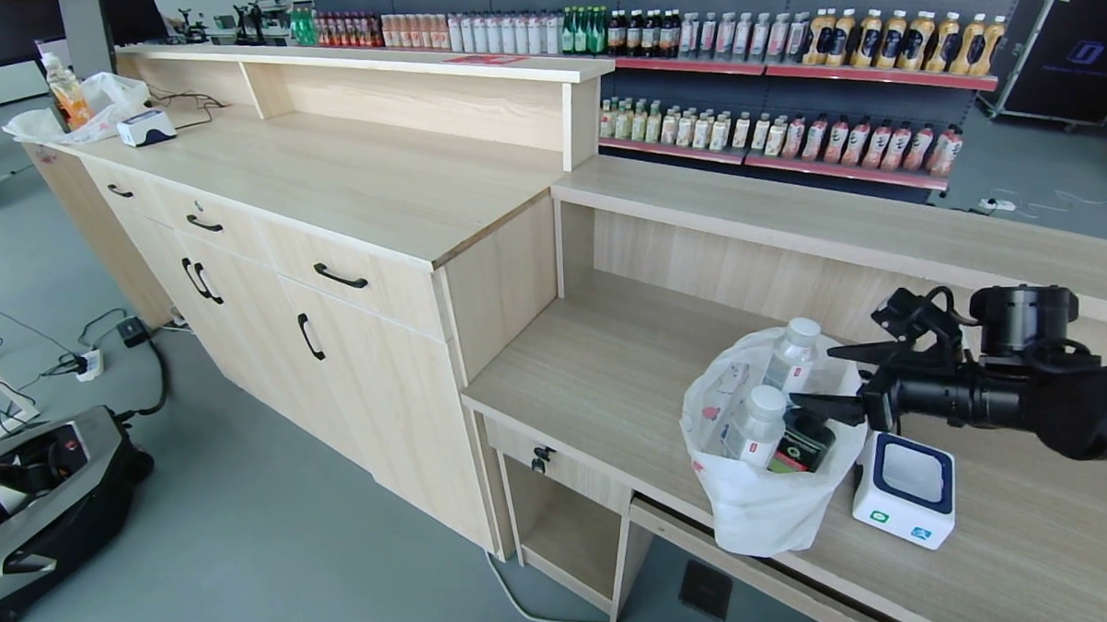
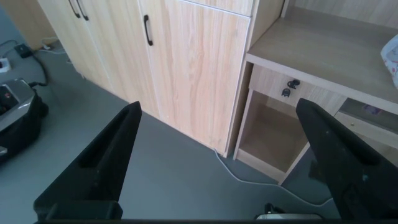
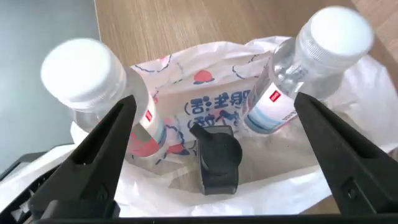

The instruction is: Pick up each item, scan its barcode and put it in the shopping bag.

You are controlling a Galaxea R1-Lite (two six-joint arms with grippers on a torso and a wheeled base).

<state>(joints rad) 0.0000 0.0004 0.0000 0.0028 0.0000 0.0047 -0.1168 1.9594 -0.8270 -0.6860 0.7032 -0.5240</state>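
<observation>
The white shopping bag (image 1: 763, 515) stands near the front edge of the low counter (image 1: 611, 364), just beside the small white scanner (image 1: 905, 487). Inside it are two clear bottles (image 1: 755, 424) with white caps and a dark bottle (image 1: 802, 445) with a black cap. The right gripper (image 1: 818, 377) hangs over the bag's mouth, its fingers spread wide and holding nothing. The left gripper (image 2: 217, 155) is wide open too and empty, out over the floor (image 2: 174, 174). The bottles look hard, smooth and a bit heavy, so I think they could slip. The middle of the body looks like the best place to hold one. The bag looks thin and floppy.
</observation>
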